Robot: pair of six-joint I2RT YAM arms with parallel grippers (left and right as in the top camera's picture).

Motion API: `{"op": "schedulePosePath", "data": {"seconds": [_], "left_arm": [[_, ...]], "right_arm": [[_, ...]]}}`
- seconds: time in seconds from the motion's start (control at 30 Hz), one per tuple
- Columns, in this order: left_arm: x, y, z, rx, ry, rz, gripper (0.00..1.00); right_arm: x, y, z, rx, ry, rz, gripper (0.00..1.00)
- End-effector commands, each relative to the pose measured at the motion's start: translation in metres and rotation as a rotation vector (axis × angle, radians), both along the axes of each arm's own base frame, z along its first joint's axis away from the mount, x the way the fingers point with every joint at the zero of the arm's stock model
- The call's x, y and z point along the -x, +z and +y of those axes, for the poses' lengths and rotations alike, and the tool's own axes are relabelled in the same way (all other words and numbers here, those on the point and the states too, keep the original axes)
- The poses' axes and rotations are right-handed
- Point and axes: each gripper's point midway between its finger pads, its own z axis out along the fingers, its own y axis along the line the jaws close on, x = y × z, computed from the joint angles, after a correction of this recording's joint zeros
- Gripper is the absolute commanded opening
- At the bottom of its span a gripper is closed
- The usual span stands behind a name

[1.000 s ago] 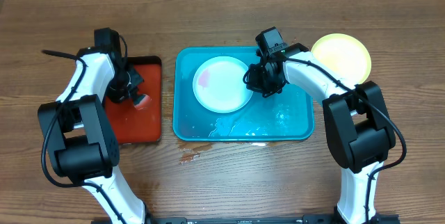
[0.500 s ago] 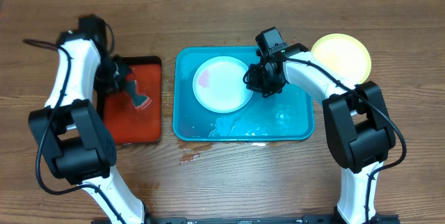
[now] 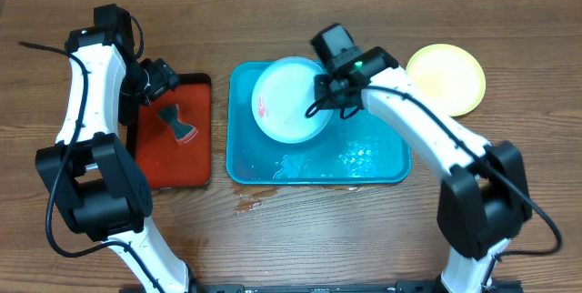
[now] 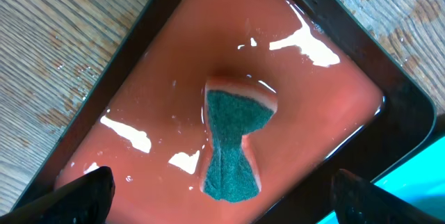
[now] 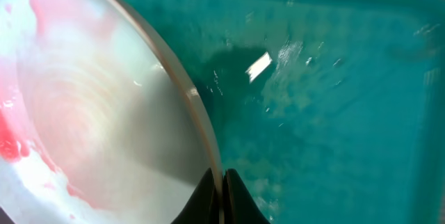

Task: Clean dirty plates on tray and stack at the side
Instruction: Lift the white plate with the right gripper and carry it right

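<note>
Inspector: Left claw (image 4: 226, 192), state?

Assessor: Spread wide and holding nothing. A second ago it was pressed shut on the sponge (image 4: 233, 140). The sponge now lies loose directly beneath the claw, green face up, on the wet floor of the red tray (image 4: 160, 78). The arm has drawn up and back from it.

Inspector: Right claw (image 5: 219, 197)?

Assessor: Pressed together, pinching the rim of the light blue plate (image 3: 289, 102). The grip is unchanged, but the plate's position is not. A second ago the plate lay flat in the turquoise tray (image 3: 386, 167). Now the pinched edge is raised and the plate is tilted. It has shifted toward the tray's far rim, and the claw has moved that way with it.

Inspector: Condition of that plate?

Assessor: A red smear (image 3: 261, 108) remains on the side away from the claw. Below the claw the tray floor is wet.

Inspector: Other plates?

Assessor: One yellow-green plate (image 3: 447, 75) sits on the table outside the tray, well apart from the right claw on its outer side. It has not moved.
</note>
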Motion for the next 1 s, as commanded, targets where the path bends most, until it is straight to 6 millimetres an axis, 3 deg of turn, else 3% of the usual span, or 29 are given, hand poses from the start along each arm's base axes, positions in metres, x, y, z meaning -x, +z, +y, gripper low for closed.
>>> {"op": "schedulePosePath", "data": {"seconds": [0.0,0.23,0.6,0.83,0.97], "left_arm": [[-0.003,0.004,0.000,0.006,-0.001,-0.016,1.00],[-0.004,0.004,-0.001,0.006,-0.004,-0.016,1.00],[-0.004,0.004,-0.002,0.006,-0.005,-0.016,1.00],[-0.004,0.004,-0.002,0.006,-0.006,-0.016,1.00],[-0.004,0.004,-0.003,0.006,-0.008,-0.016,1.00]], "right_arm": [[-0.013,0.059,-0.013,0.199,-0.025,-0.222,0.04],[-0.003,0.103,-0.004,0.499,0.110,-0.384,0.04],[0.018,0.196,0.027,1.030,0.178,-0.736,0.04],[0.032,0.205,0.051,1.203,0.383,-0.705,0.04],[0.036,0.204,0.057,1.190,0.393,-0.717,0.04]]}}
